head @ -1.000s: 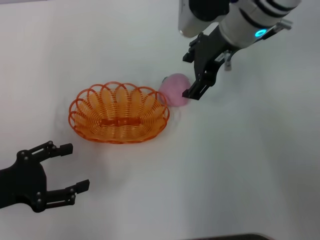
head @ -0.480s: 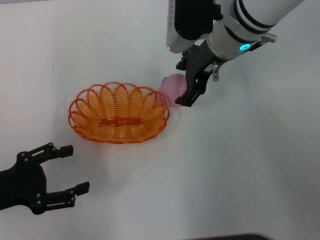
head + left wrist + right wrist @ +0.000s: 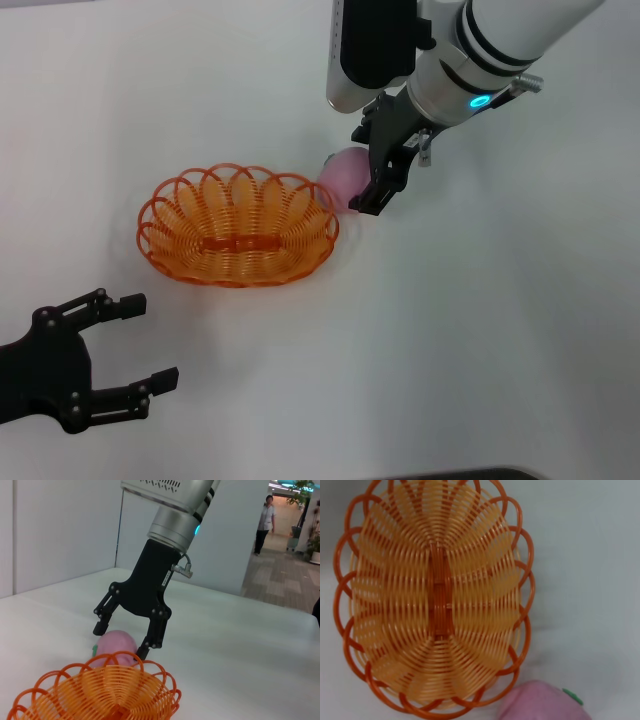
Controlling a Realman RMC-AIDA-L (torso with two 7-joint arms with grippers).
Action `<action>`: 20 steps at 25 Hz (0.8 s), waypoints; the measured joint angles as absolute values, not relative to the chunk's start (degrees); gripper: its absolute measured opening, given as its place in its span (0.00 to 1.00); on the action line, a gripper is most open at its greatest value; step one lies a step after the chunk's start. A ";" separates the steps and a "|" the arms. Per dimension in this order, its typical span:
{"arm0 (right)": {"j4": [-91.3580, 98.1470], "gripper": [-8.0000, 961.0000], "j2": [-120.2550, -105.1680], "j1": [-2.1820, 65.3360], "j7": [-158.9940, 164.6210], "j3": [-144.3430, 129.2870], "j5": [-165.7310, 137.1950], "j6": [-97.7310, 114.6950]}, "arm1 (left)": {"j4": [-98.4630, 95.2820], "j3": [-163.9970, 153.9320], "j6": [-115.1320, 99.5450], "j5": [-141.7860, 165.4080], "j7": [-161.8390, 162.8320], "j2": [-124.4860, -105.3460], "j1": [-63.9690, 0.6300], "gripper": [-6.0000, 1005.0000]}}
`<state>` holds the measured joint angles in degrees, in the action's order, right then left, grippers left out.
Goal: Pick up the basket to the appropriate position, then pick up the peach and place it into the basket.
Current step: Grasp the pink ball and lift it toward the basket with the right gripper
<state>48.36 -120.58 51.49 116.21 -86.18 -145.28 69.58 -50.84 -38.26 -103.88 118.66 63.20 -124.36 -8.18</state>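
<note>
The orange basket (image 3: 238, 235) sits empty on the white table, left of centre. The pink peach (image 3: 343, 173) rests on the table against the basket's right rim. My right gripper (image 3: 362, 172) is open and lowered over the peach, one finger on each side of it; the left wrist view shows this gripper (image 3: 120, 641) straddling the peach (image 3: 116, 641) behind the basket (image 3: 100, 690). The right wrist view looks down on the basket (image 3: 435, 595) and the top of the peach (image 3: 542, 702) with its green stem spot. My left gripper (image 3: 150, 338) is open and empty at the near left.
The white table (image 3: 480, 330) stretches bare to the right and front. A person stands far off in a corridor (image 3: 264, 522).
My right gripper has moved left and down until its fingers straddle the peach. The basket, the peach and the left arm have stayed where they were.
</note>
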 joint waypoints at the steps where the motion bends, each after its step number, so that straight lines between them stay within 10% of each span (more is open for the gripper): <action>1: 48.14 0.99 -120.58 51.58 116.25 -86.19 -145.27 69.38 | -50.89 -38.26 -103.95 118.66 63.31 -124.37 -8.17 0.88; 12: 48.21 0.89 -120.60 51.78 117.04 -86.60 -145.28 67.87 | -51.98 -37.89 -104.51 118.74 63.56 -124.37 -7.69 0.88; 20: 48.46 0.38 -120.67 51.56 117.63 -89.96 -144.88 66.45 | -52.46 -37.87 -104.61 118.74 64.15 -124.36 -7.53 0.88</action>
